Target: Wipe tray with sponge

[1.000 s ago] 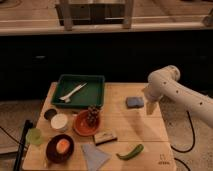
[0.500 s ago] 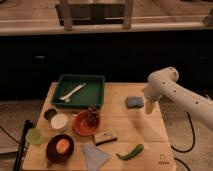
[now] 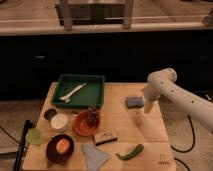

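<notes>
The room is dim, with a long counter at the back and dark cabinet fronts below it. In front stands a light wooden table. A white robot arm comes in from the right side and bends down over the right part of the table.

The gripper hangs at the end of this arm, pointing down, close above the table near its right edge. Its fingers are spread apart and there is nothing between them.

The sponge, a small blue-grey pad, lies flat on the table just beside the gripper, on its left. They do not touch.

The tray, dark green with sloping sides, sits well to the left of the gripper and a little further back, at the rear left of the table. A white utensil lies inside it at an angle.

Left of the gripper and nearer to the front is a round orange dish with a small spiky brown object standing in it. A tan block with a dark underside lies in front of this dish. A green pepper lies towards the front, below the gripper and a little to its left, and a flat blue-grey cloth is left of the pepper. Far to the left are a white round cup, a pale green cup and a dark bowl with something orange inside.
</notes>
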Motion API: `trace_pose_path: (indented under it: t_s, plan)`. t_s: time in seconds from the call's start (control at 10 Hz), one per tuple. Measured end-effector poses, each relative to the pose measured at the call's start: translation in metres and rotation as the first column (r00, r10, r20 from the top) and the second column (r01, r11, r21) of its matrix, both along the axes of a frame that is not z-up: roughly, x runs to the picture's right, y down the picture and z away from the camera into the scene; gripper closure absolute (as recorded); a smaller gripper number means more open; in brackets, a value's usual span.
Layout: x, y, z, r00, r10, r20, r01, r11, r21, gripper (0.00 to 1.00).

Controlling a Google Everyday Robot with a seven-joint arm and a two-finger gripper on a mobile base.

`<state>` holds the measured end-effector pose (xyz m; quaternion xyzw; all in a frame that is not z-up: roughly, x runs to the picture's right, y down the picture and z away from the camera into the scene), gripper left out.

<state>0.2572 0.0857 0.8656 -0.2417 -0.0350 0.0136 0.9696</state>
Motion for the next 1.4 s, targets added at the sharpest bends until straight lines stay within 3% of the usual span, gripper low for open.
trace_pose_path:
  t_s: [0.6, 1.4]
  plan:
    - [0.006, 0.007, 0.028, 0.999, 0.049, -0.002, -0.050, 0.9983, -0.031, 0.20]
    - [0.006, 0.017, 0.043, 0.995, 0.095, 0.005, -0.094, 0.9930, -0.071, 0.20]
